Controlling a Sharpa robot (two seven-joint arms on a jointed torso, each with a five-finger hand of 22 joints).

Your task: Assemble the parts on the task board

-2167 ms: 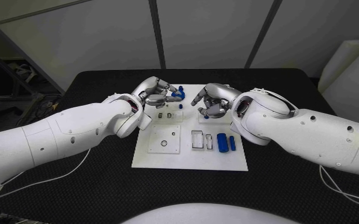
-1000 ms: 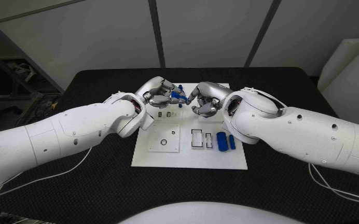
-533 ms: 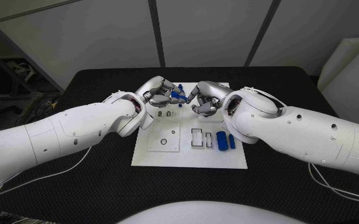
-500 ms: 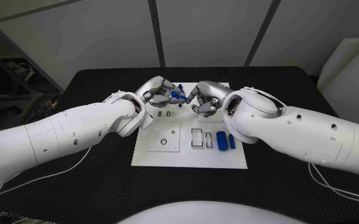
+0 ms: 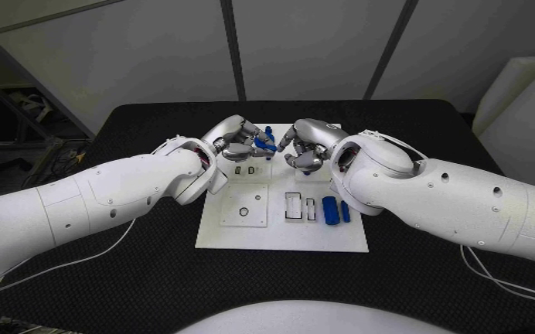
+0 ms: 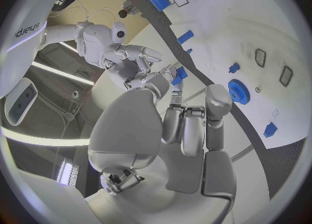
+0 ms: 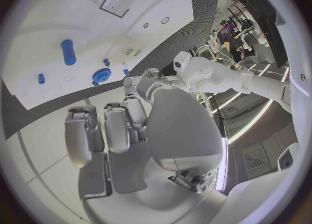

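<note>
On the black table (image 5: 134,129) the white task board (image 5: 284,233) is seen in the middle, and both arms are bent over its far part.

From the left, the left robot hand (image 5: 236,141) is held above the far left part of the board. Its fingers are curled in, and a small blue part (image 5: 264,143) is pinched at its fingertips; in the left wrist view the same blue part (image 6: 180,74) is seen between the thumb and a finger, lifted off the board. Below this hand, two small dark slots (image 5: 247,172) are seen in the board. Nearer to the robot a square recessed plate (image 5: 245,208) with a small ring and a hole is set in the board.

In the middle, a rectangular pocket (image 5: 295,207) is seen, and a smaller pocket (image 5: 313,209) is just beside it. What lies in them cannot be told.

Further right, two blue cylinders (image 5: 331,211) lie side by side on the board, the thinner one on the right.

The right robot hand (image 5: 308,147) is held close to the left one, over the far right part of the board. Its fingers are curled in, and nothing is held in it. In the right wrist view a blue gear (image 7: 101,76), a long blue peg (image 7: 67,51) and small blue pieces are seen on the board.
</note>
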